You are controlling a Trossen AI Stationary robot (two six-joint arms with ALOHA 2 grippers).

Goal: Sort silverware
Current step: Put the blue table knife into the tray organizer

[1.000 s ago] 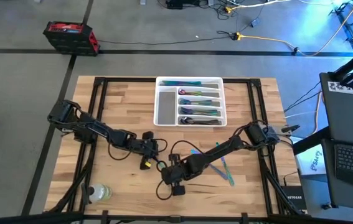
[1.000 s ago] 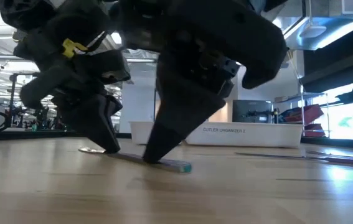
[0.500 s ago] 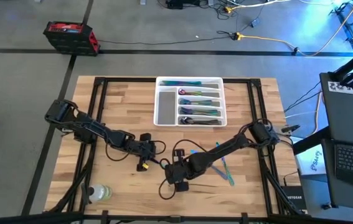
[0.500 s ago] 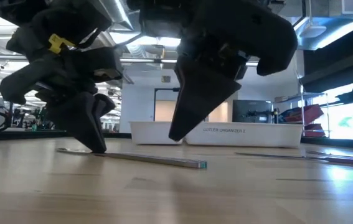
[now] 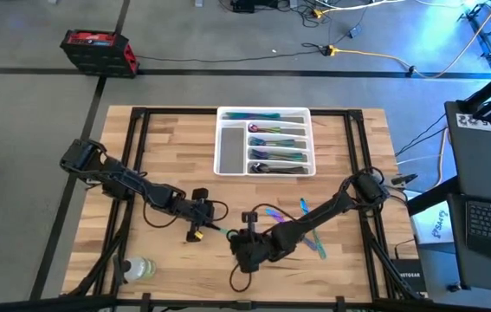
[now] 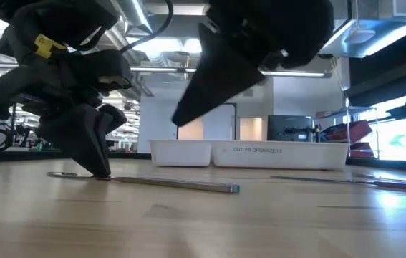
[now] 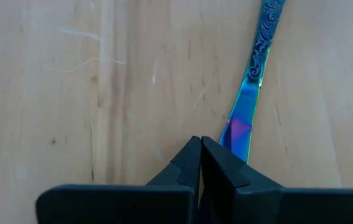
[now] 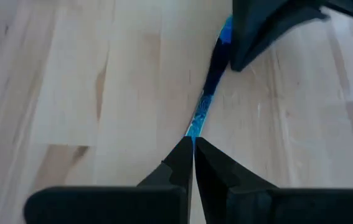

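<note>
From above, the left gripper (image 5: 203, 227) is sitting low on the pale butcher-block wooden table (image 5: 176, 139) near its front centre, and the right gripper (image 5: 247, 232) is hanging just beside it; the slim iridescent blue-purple metal utensil (image 5: 221, 230) is lying flat between them. Other rainbow pieces (image 5: 313, 236) are lying loose to the right, and the white compartmented plastic tray (image 5: 264, 140) is standing well apart at the back. At table level, the left gripper (image 6: 94, 166) is pressing one end of the utensil (image 6: 174, 184) against the wood, while the right gripper (image 6: 181, 118) is hanging clear above. In both wrist views, each pair of fingers is pressed together, pinching nothing; the blade (image 7: 251, 87) is running just beside the left tips. Judgement: pressing one end without a pinch is risking the piece sliding or pivoting away.
</note>
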